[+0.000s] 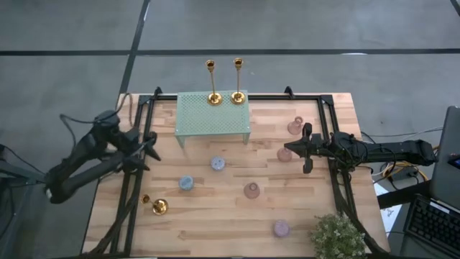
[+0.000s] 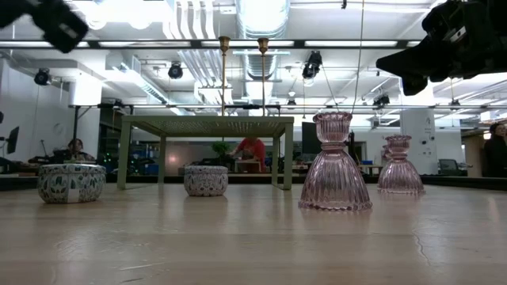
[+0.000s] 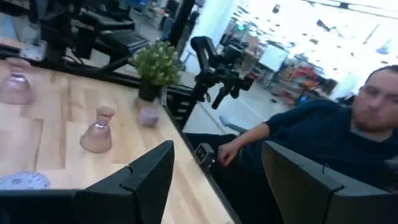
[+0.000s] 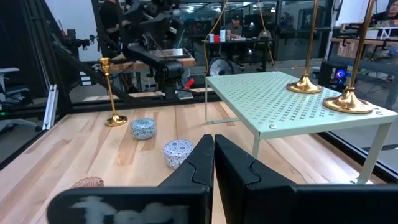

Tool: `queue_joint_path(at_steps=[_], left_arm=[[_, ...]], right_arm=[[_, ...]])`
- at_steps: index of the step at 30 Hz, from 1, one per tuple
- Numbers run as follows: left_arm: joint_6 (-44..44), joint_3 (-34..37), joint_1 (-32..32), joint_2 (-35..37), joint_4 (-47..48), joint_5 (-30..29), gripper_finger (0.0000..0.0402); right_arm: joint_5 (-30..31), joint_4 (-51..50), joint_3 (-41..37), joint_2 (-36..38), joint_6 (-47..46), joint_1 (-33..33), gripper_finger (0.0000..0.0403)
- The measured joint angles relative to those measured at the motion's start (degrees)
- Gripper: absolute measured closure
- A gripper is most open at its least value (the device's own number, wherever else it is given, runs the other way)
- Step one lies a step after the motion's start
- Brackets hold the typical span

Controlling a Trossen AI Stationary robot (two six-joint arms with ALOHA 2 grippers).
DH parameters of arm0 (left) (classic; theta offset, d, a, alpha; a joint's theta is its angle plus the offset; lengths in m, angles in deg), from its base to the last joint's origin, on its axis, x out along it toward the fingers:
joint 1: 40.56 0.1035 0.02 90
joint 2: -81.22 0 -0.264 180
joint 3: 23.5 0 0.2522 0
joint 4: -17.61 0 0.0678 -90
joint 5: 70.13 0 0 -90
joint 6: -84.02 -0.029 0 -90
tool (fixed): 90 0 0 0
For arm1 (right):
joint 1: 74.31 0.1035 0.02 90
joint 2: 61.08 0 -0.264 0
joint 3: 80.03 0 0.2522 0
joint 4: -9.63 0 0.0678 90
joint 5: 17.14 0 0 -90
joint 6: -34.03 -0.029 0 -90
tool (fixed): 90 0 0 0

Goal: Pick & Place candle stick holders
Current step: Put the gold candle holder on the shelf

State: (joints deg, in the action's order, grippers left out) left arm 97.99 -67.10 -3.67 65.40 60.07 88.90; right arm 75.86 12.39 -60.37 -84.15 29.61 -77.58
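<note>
Two gold candlesticks stand by their round bases on the pale green rack. A third gold candlestick stands on the table near the left edge. Two blue patterned holders, pink glass holders and a purple holder stand on the wood. My left gripper is open and empty above the table's left side. My right gripper is shut and empty, raised over the right side, partly above another pink holder.
A bushy potted plant stands at the near right corner. Black frame rails run along the table's left, right and far sides. A person sits beyond the table's near edge. Bare wood lies at the near middle.
</note>
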Motion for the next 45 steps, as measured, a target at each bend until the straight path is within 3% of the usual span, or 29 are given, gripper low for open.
queue_joint_path(at_steps=[8, 15, 19, 22, 28, 31, 38, 45], left_arm=[[1.2, 2.1, -8.2, -12.7, -16.5, -0.5, 0.0154], [1.8, 0.2, -28.0, -18.8, -22.6, -10.8, 0.0159], [1.7, -1.6, -40.8, -18.9, -22.5, -20.4, 0.0167], [2.9, -3.4, -48.9, -18.6, -18.6, -30.4, 0.0173], [7.4, -9.2, -62.4, -18.4, -2.0, -54.1, 0.0181], [10.8, -11.7, -67.5, -19.0, 2.3, -62.0, 0.0182], [19.6, -16.4, -75.3, -20.6, 10.5, -67.4, 0.0182], [27.1, -18.4, -76.7, -22.7, 22.6, -67.8, 0.0182]], right_arm=[[0.0, 0.0, 0.0, 0.0, 0.0, 0.0, 0.0394], [0.0, 0.0, 0.0, 0.0, 0.0, 0.0, 0.0394], [0.0, 0.0, 0.0, 0.0, 0.0, 0.0, 0.0394], [0.0, 0.0, 0.0, 0.0, 0.1, 0.0, 0.0394], [0.0, 0.0, 0.0, 0.0, 0.0, 0.0, 0.0394], [0.0, 0.0, 0.0, 0.0, 0.1, 0.0, 0.0394], [0.0, 0.0, 0.0, 0.0, 0.0, 0.0, 0.0394], [0.0, 0.0, 0.0, 0.0, 0.1, 0.0, 0.0394]])
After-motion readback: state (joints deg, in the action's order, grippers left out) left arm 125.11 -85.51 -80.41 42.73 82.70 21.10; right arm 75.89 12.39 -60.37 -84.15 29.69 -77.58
